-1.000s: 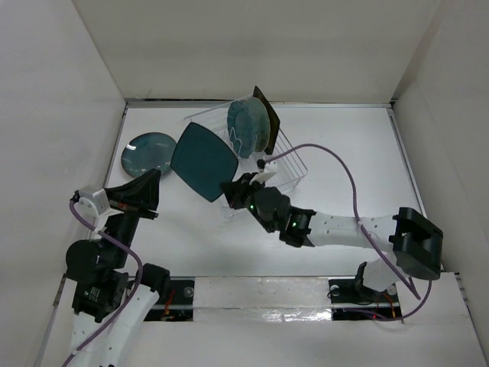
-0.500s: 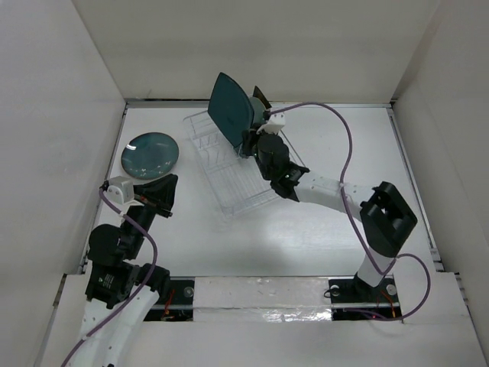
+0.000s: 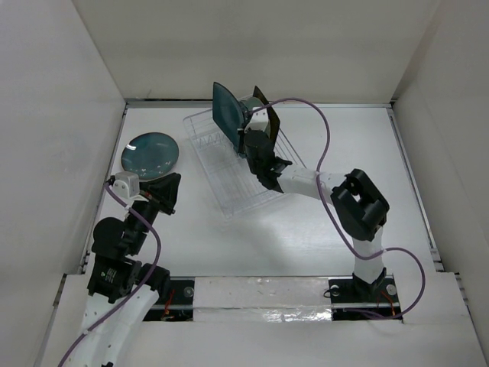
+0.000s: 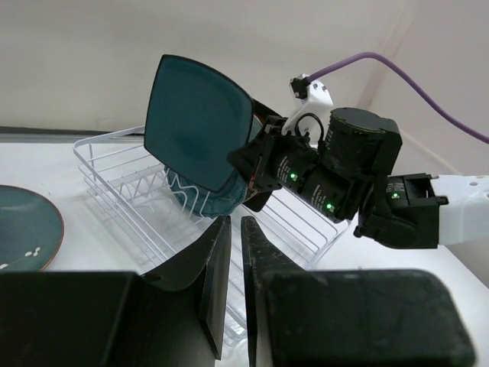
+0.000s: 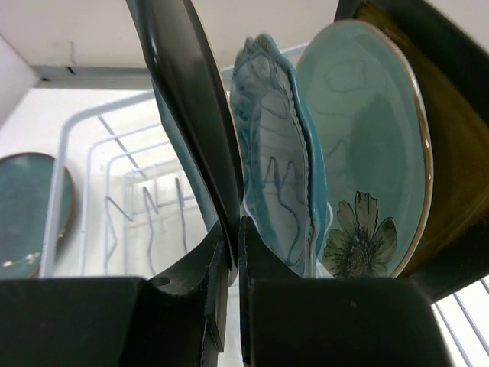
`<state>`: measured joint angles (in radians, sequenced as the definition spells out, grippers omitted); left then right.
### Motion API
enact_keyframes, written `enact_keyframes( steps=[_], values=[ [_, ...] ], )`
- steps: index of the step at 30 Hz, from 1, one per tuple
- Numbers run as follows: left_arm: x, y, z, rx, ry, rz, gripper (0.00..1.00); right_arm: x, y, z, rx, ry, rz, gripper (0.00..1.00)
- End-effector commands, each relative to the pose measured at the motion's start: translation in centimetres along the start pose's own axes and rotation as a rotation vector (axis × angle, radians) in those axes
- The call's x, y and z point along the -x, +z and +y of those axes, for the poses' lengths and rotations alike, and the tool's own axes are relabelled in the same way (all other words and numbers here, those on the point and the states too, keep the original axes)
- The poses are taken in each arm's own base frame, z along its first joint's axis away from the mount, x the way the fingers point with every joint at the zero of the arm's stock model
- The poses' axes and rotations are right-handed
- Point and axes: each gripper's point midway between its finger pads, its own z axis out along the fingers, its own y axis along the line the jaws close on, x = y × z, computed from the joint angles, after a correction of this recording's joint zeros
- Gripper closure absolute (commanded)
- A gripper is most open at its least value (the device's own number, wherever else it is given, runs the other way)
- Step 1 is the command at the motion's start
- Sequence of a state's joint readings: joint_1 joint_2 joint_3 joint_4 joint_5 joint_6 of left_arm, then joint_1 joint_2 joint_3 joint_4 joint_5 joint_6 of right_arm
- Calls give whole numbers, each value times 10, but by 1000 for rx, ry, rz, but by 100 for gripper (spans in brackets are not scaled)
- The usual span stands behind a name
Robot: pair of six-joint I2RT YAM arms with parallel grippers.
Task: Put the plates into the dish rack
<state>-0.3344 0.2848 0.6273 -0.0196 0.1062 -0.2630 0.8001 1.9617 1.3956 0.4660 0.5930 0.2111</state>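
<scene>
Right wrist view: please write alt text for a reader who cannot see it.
The right hand grips a dark teal square plate upright over the dish rack, beside a scalloped plate and a pale green flowered plate.

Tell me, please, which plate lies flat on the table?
The round teal plate left of the rack; the others are upright at the rack, the square one gripped.

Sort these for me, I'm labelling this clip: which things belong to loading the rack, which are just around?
Job: square teal plate in right gripper, scalloped plate, pale green plate, rectangular plate, round teal plate, dish rack.
Other: purple cable.
</scene>
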Motion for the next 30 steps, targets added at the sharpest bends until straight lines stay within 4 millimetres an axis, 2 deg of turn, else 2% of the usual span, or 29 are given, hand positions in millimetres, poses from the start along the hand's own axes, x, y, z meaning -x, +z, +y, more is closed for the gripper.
enact_keyframes(
  steps=[1, 11, 16, 27, 30],
  values=[
    [8, 4, -7, -38, 16, -28, 91, 93, 0, 19, -4, 139, -246, 100],
    [6, 6, -4, -19, 12, -24, 91, 45, 1, 30, -50, 88, -184, 100],
    [5, 7, -2, -10, 4, -20, 91, 22, -5, 47, -34, 76, -145, 100],
    [-3, 12, 0, -6, 1, 14, 91, 32, -7, 58, -63, -24, -140, 100],
    [-3, 13, -1, -9, -2, 10, 91, 48, -8, 55, -90, -62, -159, 100]
  ],
)
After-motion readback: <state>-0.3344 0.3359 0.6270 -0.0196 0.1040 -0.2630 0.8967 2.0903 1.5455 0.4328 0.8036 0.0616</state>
